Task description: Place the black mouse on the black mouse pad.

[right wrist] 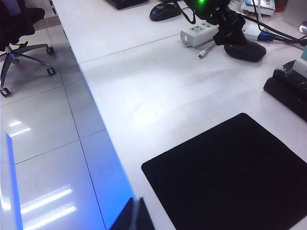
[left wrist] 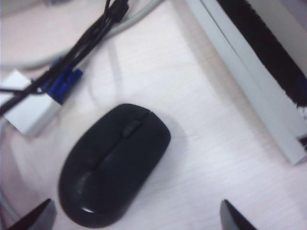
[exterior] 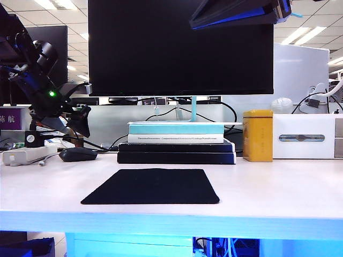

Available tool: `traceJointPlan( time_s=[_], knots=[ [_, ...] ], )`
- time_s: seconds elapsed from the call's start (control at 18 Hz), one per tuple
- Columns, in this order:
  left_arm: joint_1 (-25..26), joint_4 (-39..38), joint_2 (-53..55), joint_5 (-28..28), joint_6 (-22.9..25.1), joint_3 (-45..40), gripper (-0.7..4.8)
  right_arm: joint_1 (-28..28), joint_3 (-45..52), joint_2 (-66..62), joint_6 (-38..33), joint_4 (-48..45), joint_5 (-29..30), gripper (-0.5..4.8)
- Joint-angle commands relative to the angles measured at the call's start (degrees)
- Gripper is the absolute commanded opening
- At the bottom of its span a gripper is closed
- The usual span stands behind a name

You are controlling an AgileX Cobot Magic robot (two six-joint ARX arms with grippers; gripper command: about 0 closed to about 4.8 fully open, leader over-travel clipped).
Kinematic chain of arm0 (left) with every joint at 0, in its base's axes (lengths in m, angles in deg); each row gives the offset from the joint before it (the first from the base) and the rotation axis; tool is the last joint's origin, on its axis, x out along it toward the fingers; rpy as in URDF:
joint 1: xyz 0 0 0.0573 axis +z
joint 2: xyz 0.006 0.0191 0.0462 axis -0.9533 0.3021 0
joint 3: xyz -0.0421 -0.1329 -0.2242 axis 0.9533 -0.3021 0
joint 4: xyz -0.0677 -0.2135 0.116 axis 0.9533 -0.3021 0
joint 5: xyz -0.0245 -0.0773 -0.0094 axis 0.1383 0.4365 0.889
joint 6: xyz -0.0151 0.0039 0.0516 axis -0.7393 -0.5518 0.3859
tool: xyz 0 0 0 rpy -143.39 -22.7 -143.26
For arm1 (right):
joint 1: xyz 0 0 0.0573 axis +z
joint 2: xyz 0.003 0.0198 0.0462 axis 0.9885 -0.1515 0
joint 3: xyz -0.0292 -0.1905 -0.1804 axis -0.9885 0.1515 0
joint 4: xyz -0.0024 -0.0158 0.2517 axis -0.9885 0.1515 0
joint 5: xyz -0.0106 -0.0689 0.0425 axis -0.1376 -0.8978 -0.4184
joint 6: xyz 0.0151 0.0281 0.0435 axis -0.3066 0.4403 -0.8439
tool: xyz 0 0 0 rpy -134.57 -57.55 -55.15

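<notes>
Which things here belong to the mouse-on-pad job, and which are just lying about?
Job:
- black mouse, on the desk behind the pad's left side
- black mouse pad, bare
- left gripper, jaws open above the mouse

Lying about:
- white power strip
- stack of books under the monitor
- yellow tin
- right gripper, idle over the desk's front edge

Black mouse and black mouse pad on a pale wood-grain table, beside a yellow tin.

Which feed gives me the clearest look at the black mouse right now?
Left wrist view: the black mouse fills it, seen from above between the open left gripper jaws. Exterior and right wrist views show it small, far off.
</notes>
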Motion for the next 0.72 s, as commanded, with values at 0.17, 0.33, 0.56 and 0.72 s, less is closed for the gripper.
traceJointPlan(
  time_s=[0.17, 0.33, 0.56, 0.72],
  knots=[
    [0.66, -1.16, 0.26, 1.53, 9.88, 1.14, 4.79, 0.04, -0.26, 0.13, 0.07, -0.48, 0.13, -0.06],
    [1.05, -2.08, 2.32, 3.32, 10.12, 2.84, 4.79, 0.04, -0.26, 0.13, -0.35, -0.17, 0.11, -0.06],
    [0.92, -5.25, 3.50, 5.53, 13.68, 4.63, 4.79, 0.04, -0.26, 0.13, -0.39, -0.09, 0.13, -0.06],
    [1.62, -5.29, 3.65, 6.34, 15.50, 6.51, 4.79, 0.04, -0.26, 0.13, -0.59, -0.11, 0.13, -0.06]
  ],
)
